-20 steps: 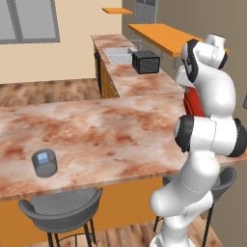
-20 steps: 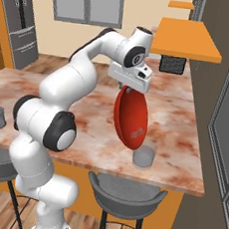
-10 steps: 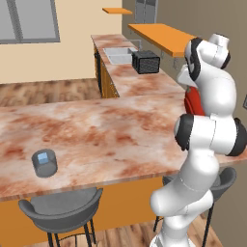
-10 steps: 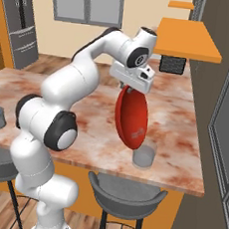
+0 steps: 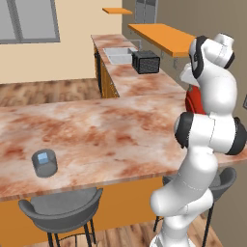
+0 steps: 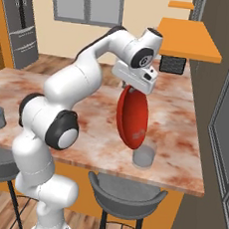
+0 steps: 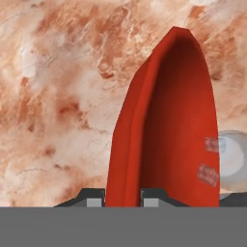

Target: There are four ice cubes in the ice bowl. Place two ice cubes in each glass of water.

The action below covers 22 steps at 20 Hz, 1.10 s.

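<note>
My gripper (image 6: 131, 90) is shut on the rim of the red ice bowl (image 6: 132, 117), which hangs tipped on edge over the counter. In the hand view the fingertips (image 7: 95, 198) pinch the ice bowl (image 7: 164, 125) wall, and two ice cubes (image 7: 210, 159) lie against its inner side near the lower rim. One glass of water (image 6: 144, 154) stands right below the bowl's low edge, and it shows as a pale disc (image 7: 235, 161) beside the bowl. The other glass (image 5: 45, 163) stands far left near the counter's front edge, a pale blue square showing in its top. The bowl (image 5: 193, 102) peeks out behind my arm.
A marble counter (image 5: 96, 130) runs under the arm, with dark stools (image 6: 125, 195) along its front. A black toaster (image 5: 145, 61) and a sink (image 5: 117, 55) sit on the back counter under an orange shelf (image 5: 164, 34). A wall stands close on the right.
The hand and the tipped bowl have edged slightly; the bowl stays on edge above the right glass. Both glasses stand where they were.
</note>
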Motion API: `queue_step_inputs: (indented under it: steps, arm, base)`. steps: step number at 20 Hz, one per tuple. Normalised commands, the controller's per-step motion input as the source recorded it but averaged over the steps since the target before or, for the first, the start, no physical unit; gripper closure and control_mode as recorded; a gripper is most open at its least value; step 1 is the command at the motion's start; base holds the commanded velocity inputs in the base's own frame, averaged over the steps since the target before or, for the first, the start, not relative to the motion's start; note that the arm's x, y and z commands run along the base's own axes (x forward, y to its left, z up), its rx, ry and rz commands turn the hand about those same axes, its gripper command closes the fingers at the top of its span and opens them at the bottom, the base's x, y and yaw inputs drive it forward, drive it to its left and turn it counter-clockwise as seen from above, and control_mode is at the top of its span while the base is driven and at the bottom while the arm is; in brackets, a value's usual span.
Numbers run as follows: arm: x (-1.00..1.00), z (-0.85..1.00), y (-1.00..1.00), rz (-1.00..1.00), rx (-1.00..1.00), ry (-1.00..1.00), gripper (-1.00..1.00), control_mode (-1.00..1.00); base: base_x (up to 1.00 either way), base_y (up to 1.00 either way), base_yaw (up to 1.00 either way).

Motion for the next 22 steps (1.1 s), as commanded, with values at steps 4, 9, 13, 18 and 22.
queue_step_inputs:
  steps: [4, 9, 13, 18, 22]
  arm:
    - [-0.02, 0.0, -0.09, 0.01, 0.04, 0.0, 1.0, -1.0]
    - [-0.06, 0.0, -0.12, 0.02, 0.02, 0.0, 1.0, -1.0]
    - [-0.06, 0.0, -0.08, 0.02, 0.02, 0.0, 1.0, -1.0]
    - [-0.09, 0.0, -0.03, 0.02, 0.02, 0.0, 1.0, -1.0]
    - [-0.09, 0.0, -0.01, 0.01, 0.02, 0.0, 1.0, -1.0]
  base:
    - [0.0, 0.0, 0.0]
    - [0.0, 0.0, 0.0]
    - [0.0, 0.0, 0.0]
    - [0.0, 0.0, 0.0]
    - [0.0, 0.0, 0.0]
